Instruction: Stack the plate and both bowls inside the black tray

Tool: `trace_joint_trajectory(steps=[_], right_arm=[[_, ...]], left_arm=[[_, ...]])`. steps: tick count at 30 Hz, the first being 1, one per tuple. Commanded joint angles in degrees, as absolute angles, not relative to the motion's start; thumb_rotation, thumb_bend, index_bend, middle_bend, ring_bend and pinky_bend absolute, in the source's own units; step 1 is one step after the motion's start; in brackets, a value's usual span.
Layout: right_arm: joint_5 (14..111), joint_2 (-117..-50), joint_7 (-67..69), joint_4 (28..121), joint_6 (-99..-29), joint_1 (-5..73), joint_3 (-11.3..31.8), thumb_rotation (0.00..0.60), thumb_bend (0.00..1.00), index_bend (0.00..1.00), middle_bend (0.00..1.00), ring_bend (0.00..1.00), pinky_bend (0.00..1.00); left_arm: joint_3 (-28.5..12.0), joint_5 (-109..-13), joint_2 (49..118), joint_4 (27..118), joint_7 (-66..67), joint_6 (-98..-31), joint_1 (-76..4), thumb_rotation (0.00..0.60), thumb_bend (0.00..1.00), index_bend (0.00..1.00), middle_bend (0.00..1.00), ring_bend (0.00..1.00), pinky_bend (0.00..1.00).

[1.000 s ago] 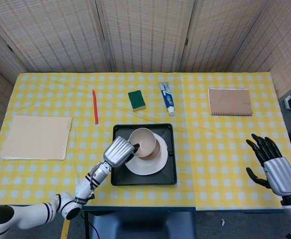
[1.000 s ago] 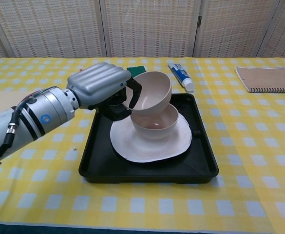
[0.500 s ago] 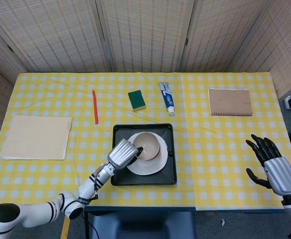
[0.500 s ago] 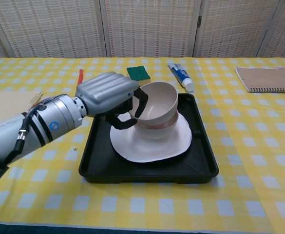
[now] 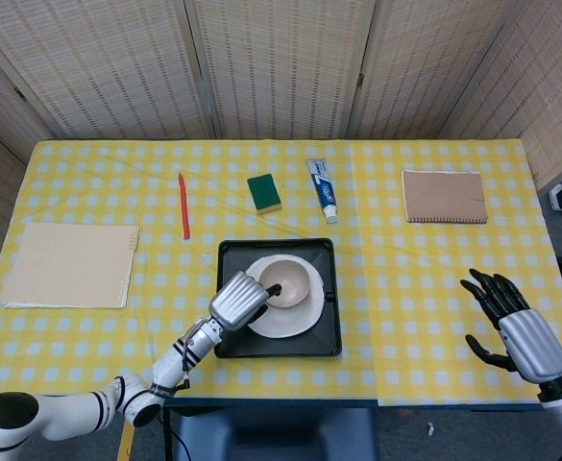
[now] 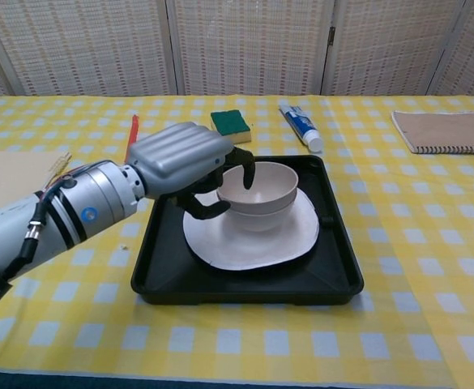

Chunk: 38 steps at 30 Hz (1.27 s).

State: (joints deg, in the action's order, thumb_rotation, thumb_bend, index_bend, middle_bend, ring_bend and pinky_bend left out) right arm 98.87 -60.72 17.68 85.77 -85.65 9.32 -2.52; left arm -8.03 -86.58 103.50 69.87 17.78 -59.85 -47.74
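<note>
Silver left hand [image 6: 190,158] open around rim of upper bowl [image 6: 261,185], nested in lower bowl [image 6: 258,217] on plate [image 6: 249,242] inside black tray [image 6: 245,274]. Beyond tray: green sponge [image 6: 231,121], toothpaste tube [image 6: 301,126]. Far right, right hand [image 5: 513,327] spread, holding nothing.

The left hand [image 6: 190,162] covers the near rim of the upper bowl [image 6: 262,185], its grip now open. The lower bowl [image 6: 261,217] shows only as a band beneath it. The right hand [image 5: 511,322] lies outside the chest view.
</note>
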Motion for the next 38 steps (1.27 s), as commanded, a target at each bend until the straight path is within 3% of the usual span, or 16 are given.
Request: trace_joint_trajectory(steps=[1,6,8,9,11,13,16,19,22,26,29,38], right_arm=[[98.9,-60.7,17.6,85.8,-85.9,9.2,-2.5,0.6,0.4,0.0,0.0,0.0,0.0],[98.8,-60.8,17.4,85.6,-86.1,9.1,-2.4,0.6,0.4,0.0,0.0,0.0,0.0],[98.8,-61.0,17.0,85.5,-86.0,9.2,-2.4,0.6,0.4,0.0,0.0,0.0,0.0],[98.7,-61.1,16.8,85.5,-86.0,9.2,-2.4,0.6,0.4,0.0,0.0,0.0,0.0],[98.6,-61.2,16.5,85.5,-86.0,9.2,-2.3,0.6,0.4,0.0,0.0,0.0,0.0],[98.2,-61.3,16.0,85.6,-86.1,9.1,-2.1,0.6,0.4,0.0,0.0,0.0,0.0],[96.7,-61.3,14.7,86.0,-85.6,8.8,-1.7,0.6,0.4,0.0,0.0,0.0,0.0],[93.8,-61.4,11.0,86.9,-84.9,8.5,-0.6,0.6,0.4,0.0,0.0,0.0,0.0],[91.7,-61.8,7.2,87.6,-84.8,8.1,0.5,0.6,0.4,0.0,0.0,0.0,0.0],[90.6,-61.9,4.6,88.8,-85.3,7.6,1.1,0.6,0.39,0.0,0.0,0.0,0.0],[91.0,-62.3,3.4,89.0,-85.6,7.5,1.2,0.6,0.37,0.0,0.0,0.0,0.0],[92.7,-63.1,0.0,90.5,-85.3,7.3,0.2,0.6,0.37,0.0,0.0,0.0,0.0]], left_arm=[[-8.0,-86.5,103.3,70.3,17.8,-60.1,-47.7,0.6,0.45,0.26,1.0,0.97,1.0],[-7.8,-87.6,101.9,72.0,18.6,-62.8,-46.8,0.6,0.41,0.17,1.0,0.94,1.0],[-7.5,-88.4,100.0,74.2,19.7,-65.3,-45.6,0.6,0.4,0.16,0.99,0.87,0.99],[-7.1,-88.6,98.4,76.1,20.4,-66.7,-44.4,0.6,0.39,0.15,0.94,0.78,0.95],[-6.2,-87.4,94.7,80.5,21.8,-67.2,-42.4,0.6,0.39,0.13,0.72,0.58,0.8],[-4.8,-85.1,89.1,87.3,23.4,-67.4,-39.6,0.6,0.39,0.09,0.39,0.3,0.51],[-1.7,-84.7,82.9,93.8,24.8,-71.7,-34.6,0.6,0.39,0.04,0.11,0.04,0.15],[4.0,-88.8,78.8,95.0,24.4,-81.6,-26.5,0.6,0.37,0.02,0.02,0.0,0.0],[7.1,-91.1,76.4,92.9,20.2,-89.5,-20.1,0.6,0.36,0.01,0.0,0.0,0.0],[8.2,-90.9,75.5,86.7,14.8,-98.1,-12.7,0.6,0.36,0.01,0.0,0.0,0.0],[7.8,-89.7,76.2,82.0,12.0,-101.0,-9.1,0.6,0.34,0.01,0.0,0.0,0.0],[7.3,-92.3,73.6,82.2,7.2,-100.1,-7.7,0.6,0.32,0.02,0.0,0.0,0.0]])
